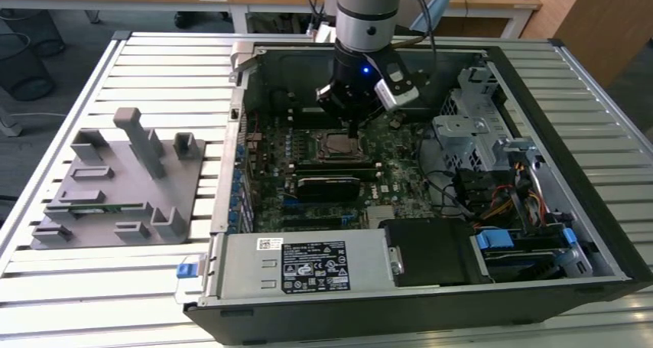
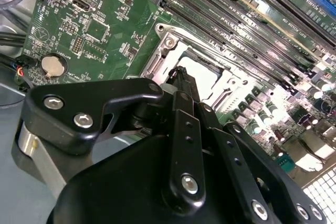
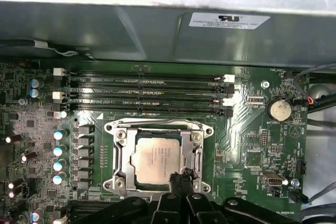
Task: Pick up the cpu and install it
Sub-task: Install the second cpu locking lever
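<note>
Power supply (image 1: 301, 265): nearest the exterior camera, a grey metal box with printed labels, at the front edge of the open computer case (image 1: 602, 210).
Worktop (image 1: 153, 80): pale slatted metal surface carrying the case and a fixture.
Grey fixture (image 1: 118, 183): on the exterior view's left, well apart from the case; a flat block with upright posts and slots, one slot holding a thin green strip.
Motherboard (image 3: 252, 145): green board lying flat inside the case, with a round coin battery (image 3: 278, 110) near one edge.
Memory slots (image 3: 147, 95): long black parallel rows, just beside the socket.
Socket (image 3: 118, 150): square metal frame with screws at its corners, set in the middle of the motherboard.
Cpu (image 3: 156, 160): silvery square plate with a tan rim, lying flat inside the socket frame; in the exterior view it sits at (image 1: 337, 143), directly under the arm.
Tool (image 3: 180, 178): black fingers pressed together into a narrow tip, holding nothing; the tip sits at the cpu's edge, against the socket frame, though actual contact cannot be told. In the second wrist view the tip (image 2: 181, 77) points down at the socket.
Arm (image 1: 368, 11): silver column standing upright over the case's middle.
Drive cage (image 1: 475, 130): metal bracket on the exterior view's right, beside bundled coloured cables (image 1: 500, 199).
</note>
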